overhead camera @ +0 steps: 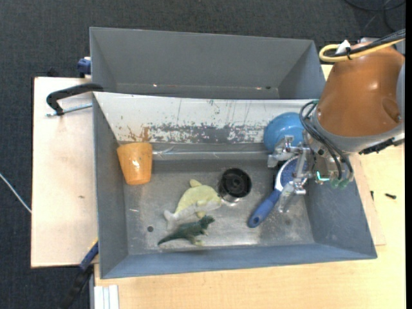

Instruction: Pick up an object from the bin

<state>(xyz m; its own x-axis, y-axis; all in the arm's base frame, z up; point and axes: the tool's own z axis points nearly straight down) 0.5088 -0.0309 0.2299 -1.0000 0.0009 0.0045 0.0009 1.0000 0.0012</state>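
Dark green dinosaur toy (188,232) lies nearest, on its side by the front wall of the bin (116,237). Just behind it, touching or nearly so, is a pale yellow-green fish-like toy (196,199). Black round part (234,183) sits just right of the fish, mid-floor. Orange cup (135,162) is on its side at the left, against the back wall and well apart from the rest. Blue-handled tool (262,211) lies tilted on the right side of the floor, handle end toward the front, white-and-blue head end up under the gripper (290,170). Gripper fingers are spread, one on either side of that head end; can't tell if they touch it. The tool is on the floor. Blue rounded object (283,132) sits in the back right corner, just behind the gripper. Orange wrist cover (360,95) hangs over the right rim. Back wall has brown and dark scuff marks (193,132); none readable as text.
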